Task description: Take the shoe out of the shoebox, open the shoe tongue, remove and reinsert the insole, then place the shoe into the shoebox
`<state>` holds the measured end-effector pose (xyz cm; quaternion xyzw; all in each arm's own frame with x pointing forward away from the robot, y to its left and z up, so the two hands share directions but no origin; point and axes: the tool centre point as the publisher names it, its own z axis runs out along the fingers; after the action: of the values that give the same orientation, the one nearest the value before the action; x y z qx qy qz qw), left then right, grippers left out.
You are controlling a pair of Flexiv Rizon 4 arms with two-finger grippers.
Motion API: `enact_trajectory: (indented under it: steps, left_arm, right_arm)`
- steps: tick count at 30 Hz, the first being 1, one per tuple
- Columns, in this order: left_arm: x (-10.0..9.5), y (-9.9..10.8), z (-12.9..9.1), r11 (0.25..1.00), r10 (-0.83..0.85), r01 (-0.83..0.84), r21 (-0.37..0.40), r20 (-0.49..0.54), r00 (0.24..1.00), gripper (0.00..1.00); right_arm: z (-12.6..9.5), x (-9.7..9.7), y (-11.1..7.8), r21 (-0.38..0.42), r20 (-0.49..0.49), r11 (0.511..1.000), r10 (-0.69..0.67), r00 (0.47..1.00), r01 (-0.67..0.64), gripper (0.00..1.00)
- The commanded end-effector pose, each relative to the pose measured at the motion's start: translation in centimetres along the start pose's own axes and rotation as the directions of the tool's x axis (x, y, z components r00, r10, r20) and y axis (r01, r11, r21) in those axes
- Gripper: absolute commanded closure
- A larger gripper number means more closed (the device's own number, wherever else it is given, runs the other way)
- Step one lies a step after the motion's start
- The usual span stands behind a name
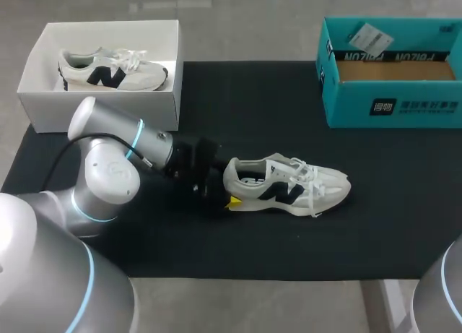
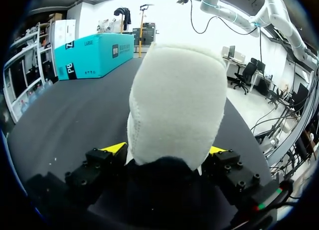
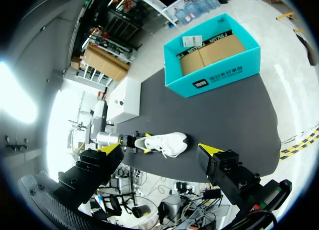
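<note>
Black matting (image 1: 253, 246) covers the tabletop, and near its middle the left gripper (image 1: 220, 196) is clamped on the heel of the shoe (image 1: 289, 187), one yellow fingertip (image 2: 113, 147) pressed against each side of the padded heel collar. In the left wrist view the white heel (image 2: 174, 105) fills the space between the fingers and rises straight ahead of them. The shoe, white with a dark side logo and loose white laces, stands on its sole on the mat with its toe pointing away from the left arm (image 1: 108, 167), which comes in low across the mat. Behind that arm, at the mat's far left corner, a white box (image 1: 101, 102) holds a second shoe (image 1: 108, 71) sitting upright. A teal shoebox (image 1: 393, 102) stands open at the far right corner, well apart from the gripped shoe, with a paper tag (image 1: 369, 38) at its back edge. The right gripper (image 3: 160, 149) hangs high above the table, fingers spread wide with nothing between them.
</note>
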<state>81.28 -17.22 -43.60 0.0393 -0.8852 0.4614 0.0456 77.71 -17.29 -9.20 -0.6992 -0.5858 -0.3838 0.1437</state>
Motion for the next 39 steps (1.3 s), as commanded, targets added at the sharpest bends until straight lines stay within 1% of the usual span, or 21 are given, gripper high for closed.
enact_trajectory:
  steps: [1,24,29,31,34,39]
  left_arm:
    - [-0.5,0.1,0.4,1.0,-0.008,0.008,-0.003,-0.012,1.0,1.0]
    - [-0.5,0.1,0.4,1.0,-0.008,0.008,-0.003,-0.012,1.0,1.0]
    - [-0.5,0.1,0.4,1.0,-0.008,0.008,-0.003,-0.012,1.0,1.0]
    - [-0.5,0.1,0.4,1.0,-0.008,0.008,-0.003,-0.012,1.0,1.0]
    - [-0.5,0.1,0.4,1.0,-0.008,0.008,-0.003,-0.012,1.0,1.0]
    - [-0.5,0.1,0.4,1.0,-0.008,0.008,-0.003,-0.012,1.0,1.0]
  right_arm:
    - [0.1,0.0,0.0,0.0,0.002,1.0,0.002,1.0,-0.002,0.0]
    - [0.1,0.0,0.0,0.0,0.002,1.0,0.002,1.0,-0.002,0.0]
    - [3.0,2.0,0.3,0.045,0.062,0.999,0.009,0.998,-0.012,0.0]
    - [4.2,2.8,0.1,0.048,0.07,0.999,0.021,0.997,-0.024,0.0]
    - [6.0,3.8,-0.3,0.049,0.11,0.997,0.049,0.993,-0.054,0.0]
    - [9.7,5.5,-1.2,0.07,0.194,0.993,0.082,0.978,-0.097,0.0]
